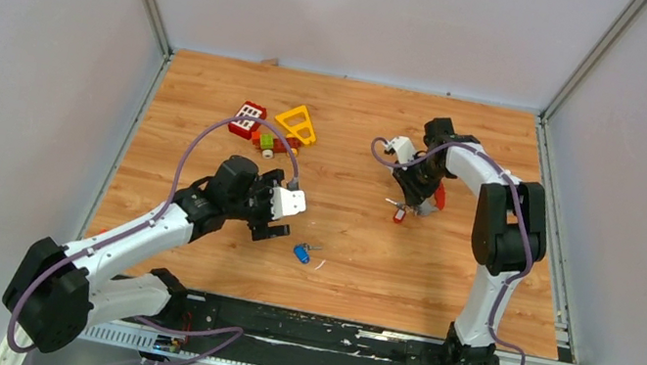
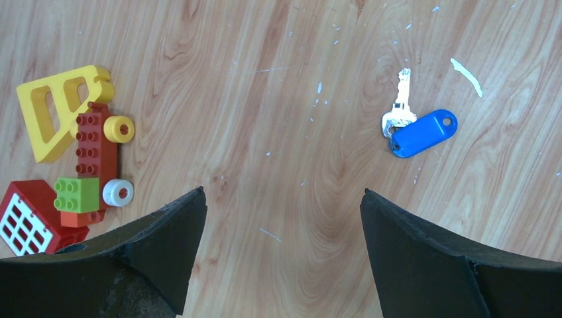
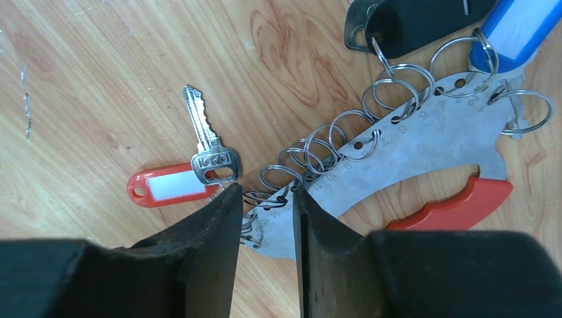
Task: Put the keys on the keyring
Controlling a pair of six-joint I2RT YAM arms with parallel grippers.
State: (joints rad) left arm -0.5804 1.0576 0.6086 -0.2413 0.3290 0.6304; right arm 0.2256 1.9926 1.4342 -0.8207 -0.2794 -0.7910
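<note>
Left end effector (image 2: 283, 199) wide apart, empty, above the counter (image 2: 285, 99). Blue-tagged key (image 2: 422, 132) lies flat ahead to its right, white scrap (image 2: 467, 74) near it, toy blocks (image 2: 79, 152) well off to the left. Right end effector (image 3: 267, 192) nearly together around the keyring (image 3: 431, 142) plate tip and a split ring; can't tell if clamped. Red-tagged key (image 3: 213, 159) just beside. Numbers stamped by the plate holes; key-head lettering unreadable.
</note>
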